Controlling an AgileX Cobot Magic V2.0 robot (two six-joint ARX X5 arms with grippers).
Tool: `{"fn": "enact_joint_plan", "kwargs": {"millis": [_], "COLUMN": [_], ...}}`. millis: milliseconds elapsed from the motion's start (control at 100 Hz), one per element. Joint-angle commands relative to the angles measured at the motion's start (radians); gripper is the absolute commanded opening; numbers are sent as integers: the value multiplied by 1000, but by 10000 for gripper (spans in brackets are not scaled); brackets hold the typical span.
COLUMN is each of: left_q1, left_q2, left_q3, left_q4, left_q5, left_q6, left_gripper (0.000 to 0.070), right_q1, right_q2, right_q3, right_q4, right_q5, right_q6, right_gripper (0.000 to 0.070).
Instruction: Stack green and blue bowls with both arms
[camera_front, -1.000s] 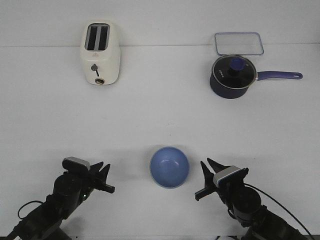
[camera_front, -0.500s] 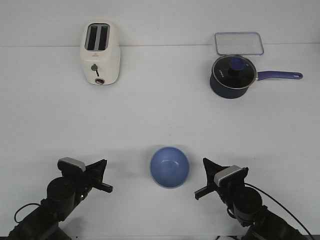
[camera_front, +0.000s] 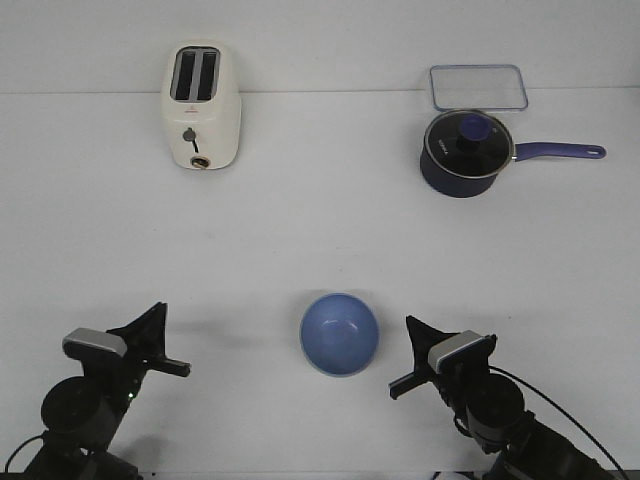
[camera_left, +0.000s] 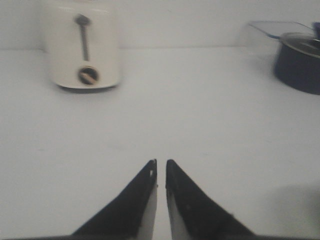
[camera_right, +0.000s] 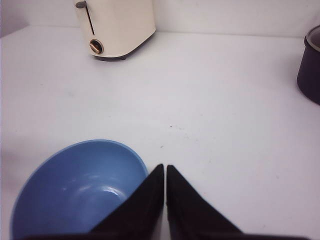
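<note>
The periwinkle blue bowl (camera_front: 339, 333) stands upright near the table's front middle, and it also shows in the right wrist view (camera_right: 75, 190). The green bowl is not in view in any frame. My left gripper (camera_front: 160, 310) is shut and empty, well to the left of the bowl, and points over bare table in the left wrist view (camera_left: 161, 163). My right gripper (camera_front: 408, 325) is shut and empty, just right of the bowl. Its tips (camera_right: 165, 167) lie close beside the bowl's rim.
A cream toaster (camera_front: 200, 105) stands at the back left. A dark navy saucepan (camera_front: 465, 152) with a glass lid and long handle stands at the back right, with a clear lidded container (camera_front: 478, 87) behind it. The table's front edge is just below both arms.
My left gripper has drawn back to the left and up, and its jaws have closed. The right gripper's jaws have closed too; that arm has stayed in place.
</note>
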Motion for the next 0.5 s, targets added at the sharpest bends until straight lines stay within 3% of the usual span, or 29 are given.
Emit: {"fn": "enact_joint_plan", "kwargs": {"millis": [0,220,490], "left_q1": [102,336,388], "left_q2": [-54,-271,-284], "left_q3": [-72,-286,-377], "left_q4": [26,60,138], "left_q5": [-2,38,74], "left_q6": [98,124,117], "left_gripper": [15,15,15], "right_q1": [9,9,9], "right_q2": [1,1,1], "right_q3": [1,1,2], "right_q4": [11,11,17], "right_q5": [0,0,0], "right_q6": [12,12,12], "right_gripper": [10,10,10]}}
